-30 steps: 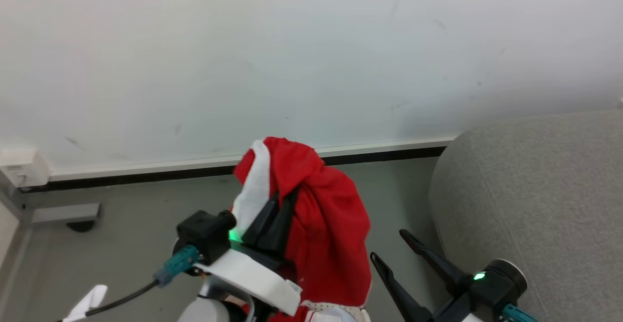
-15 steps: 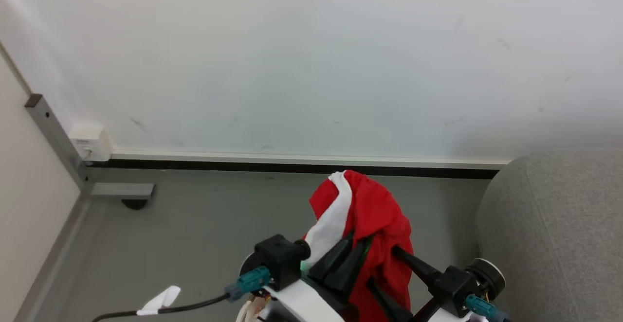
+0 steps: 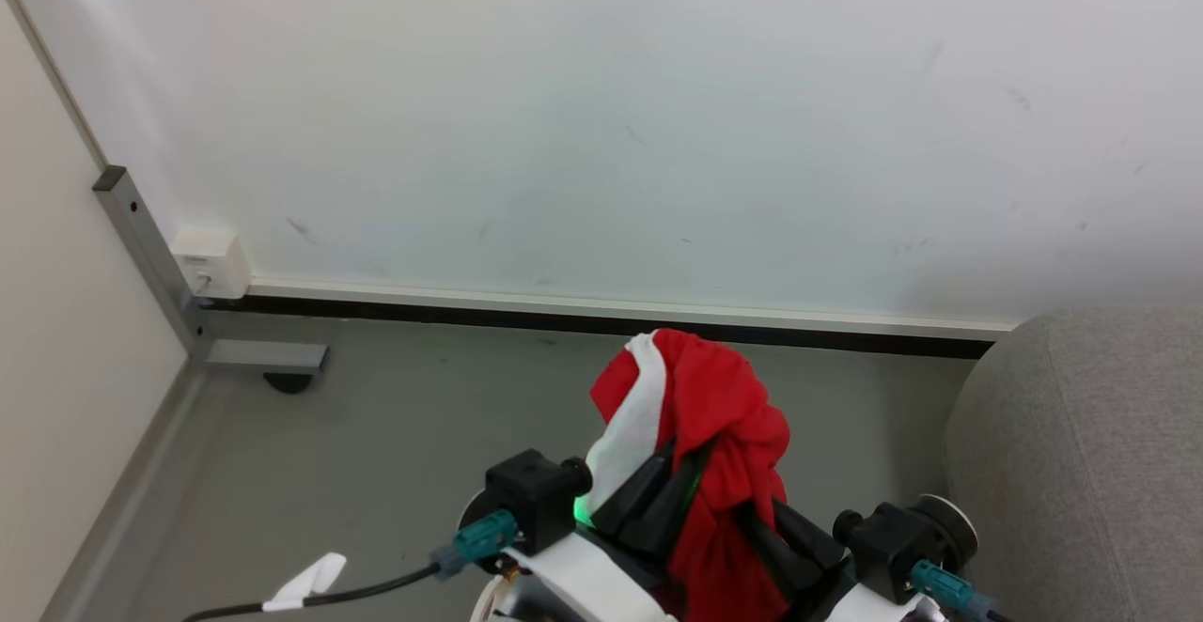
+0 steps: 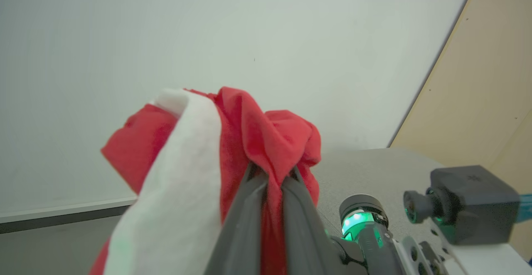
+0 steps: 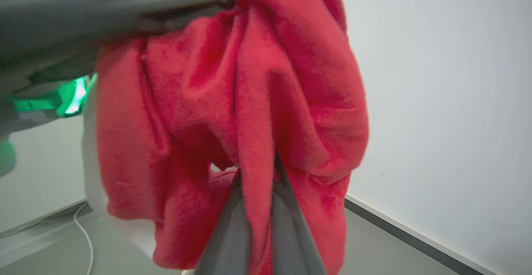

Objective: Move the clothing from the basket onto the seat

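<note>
Left pincer (image 3: 679, 472): shut tight on a red fold of the clothing (image 3: 714, 415); cloth is bunched over its tips.
Right pincer (image 5: 257, 171): shut too, pinching a thin red fold btwn its two fingers.
Clothing spot: up in the air, left of the seat (image 3: 1081, 453) and not touching it. The floor (image 3: 376, 453) is below.
Clothing vs pincers: top lump sits above both pincers. The rest hangs down btwn and around them, w/ the white strip on the side far from the seat.
Risk 1: right pincer has only a small fold, so I think it may slip out if the arms pull apart fast.
Risk 2: the hanging end could catch on the seat's round edge and slide to the floor.
Risk 3: cloth wraps the left fingers, so it might stick and not drop when that pincer opens.
Care: lift high, go slow twd the seat.
</note>
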Controlling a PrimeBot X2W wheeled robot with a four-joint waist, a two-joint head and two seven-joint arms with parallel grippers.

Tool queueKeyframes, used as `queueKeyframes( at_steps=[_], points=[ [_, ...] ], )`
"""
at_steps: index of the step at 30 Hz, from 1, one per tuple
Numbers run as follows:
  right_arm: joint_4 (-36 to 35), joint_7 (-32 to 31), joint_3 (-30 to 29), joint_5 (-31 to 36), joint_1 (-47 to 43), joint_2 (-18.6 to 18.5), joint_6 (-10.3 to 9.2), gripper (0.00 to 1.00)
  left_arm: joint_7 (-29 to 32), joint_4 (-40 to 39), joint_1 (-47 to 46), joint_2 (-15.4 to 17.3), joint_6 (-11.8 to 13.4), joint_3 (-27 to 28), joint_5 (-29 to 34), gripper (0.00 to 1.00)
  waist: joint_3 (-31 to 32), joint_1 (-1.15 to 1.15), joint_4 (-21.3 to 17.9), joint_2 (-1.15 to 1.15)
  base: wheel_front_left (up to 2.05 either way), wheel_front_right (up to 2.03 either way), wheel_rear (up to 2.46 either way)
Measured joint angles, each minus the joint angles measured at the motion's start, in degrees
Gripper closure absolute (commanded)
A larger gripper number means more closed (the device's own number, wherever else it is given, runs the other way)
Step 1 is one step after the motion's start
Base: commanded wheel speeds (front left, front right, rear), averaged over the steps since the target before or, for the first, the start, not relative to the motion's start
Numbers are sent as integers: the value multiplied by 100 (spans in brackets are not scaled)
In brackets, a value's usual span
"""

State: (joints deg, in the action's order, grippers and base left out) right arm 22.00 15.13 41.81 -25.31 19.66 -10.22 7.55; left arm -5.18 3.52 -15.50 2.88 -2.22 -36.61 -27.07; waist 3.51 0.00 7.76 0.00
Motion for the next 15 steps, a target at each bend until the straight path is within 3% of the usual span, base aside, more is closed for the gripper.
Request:
queueKeyframes(
  at_steps=[5,7,8,15],
  points=[
    [-267,0,-182,-177,-141,21,0,100,-93,155,-5,118,129,185,-26,100,-17,0,-97,0,0,0,0],
    [-397,0,-311,-257,-199,20,0,100,-105,165,-5,136,156,209,-29,58,-31,0,-154,0,0,0,0],
    [-444,0,-371,-283,-226,14,0,100,-115,165,-5,135,154,209,-45,0,-42,0,-185,0,0,0,0],
    [-611,0,-847,-416,-338,-56,0,100,-205,143,36,163,165,131,-68,0,-96,0,-512,0,0,0,0]
  ],
)
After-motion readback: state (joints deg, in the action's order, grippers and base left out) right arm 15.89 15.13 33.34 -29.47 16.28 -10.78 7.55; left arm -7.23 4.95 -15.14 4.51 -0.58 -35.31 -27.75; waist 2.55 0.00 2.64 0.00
